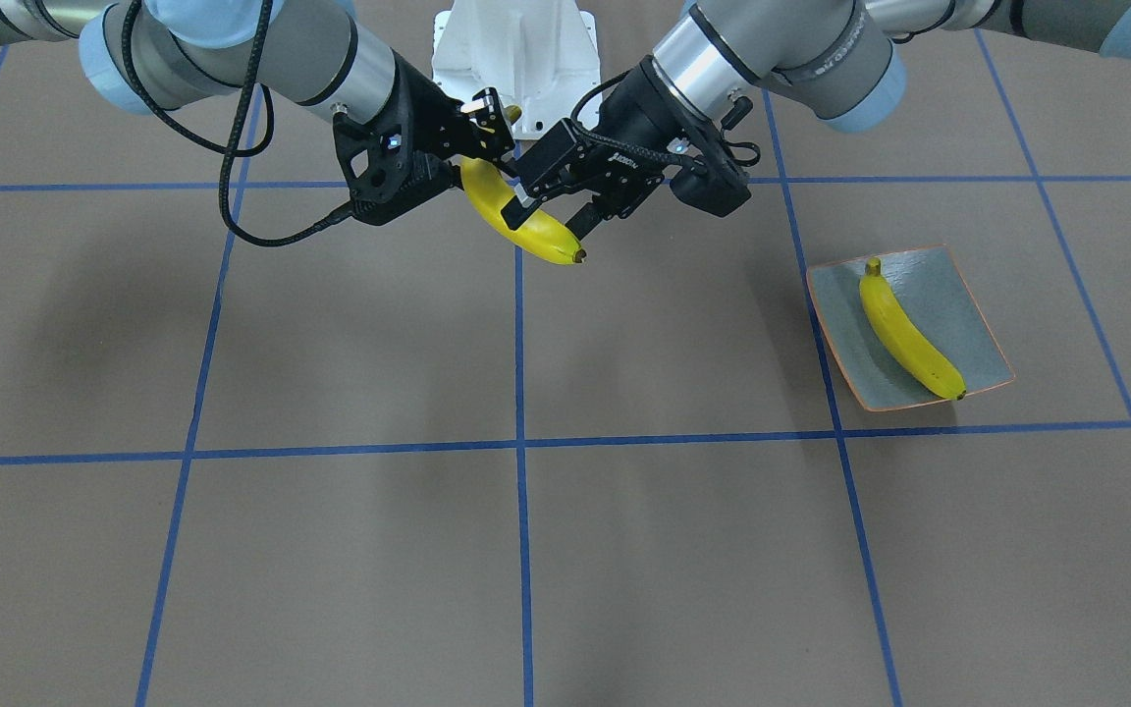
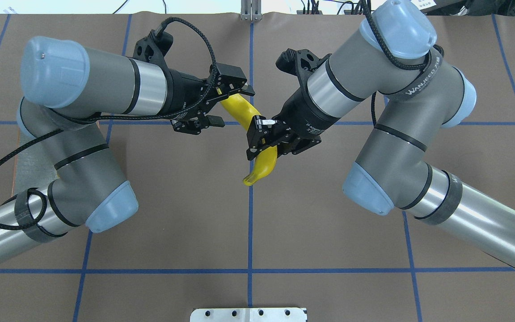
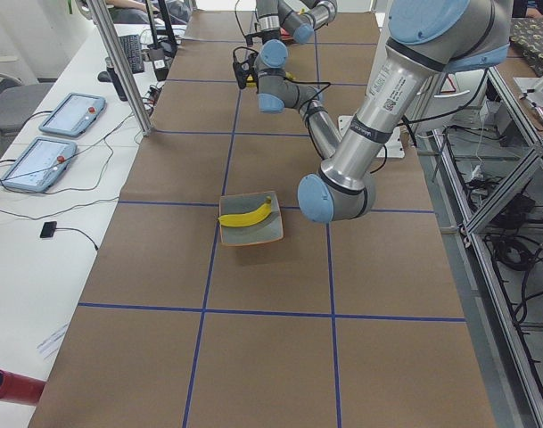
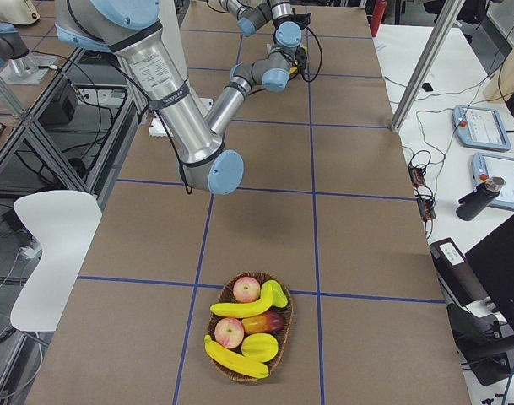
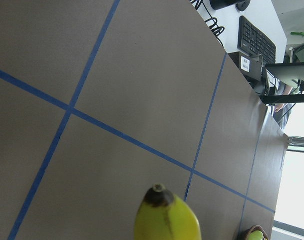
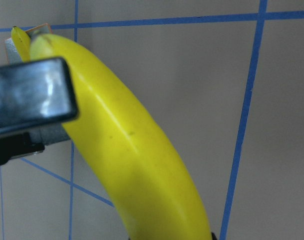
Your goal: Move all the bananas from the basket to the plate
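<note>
The woven basket [image 4: 287,336], well out past the right hand's [image 2: 264,145] own side, holds two bananas [image 4: 240,308] [image 4: 234,358] among other fruit [image 4: 261,322], so about half the transfer looks undone. The plate [image 1: 953,319], well apart on the left hand's [image 2: 234,106] outer side, carries one banana [image 1: 904,334]. The fourth banana [image 1: 536,231] hangs between the hands: the right hand clamps its stem end, while the left hand's fingers stand spread around its dark-tipped end, apparently mid hand-over.

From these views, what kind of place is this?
Likely a robotics lab: two robot arms at a table gridded with blue tape, and control tablets on a side bench.
</note>
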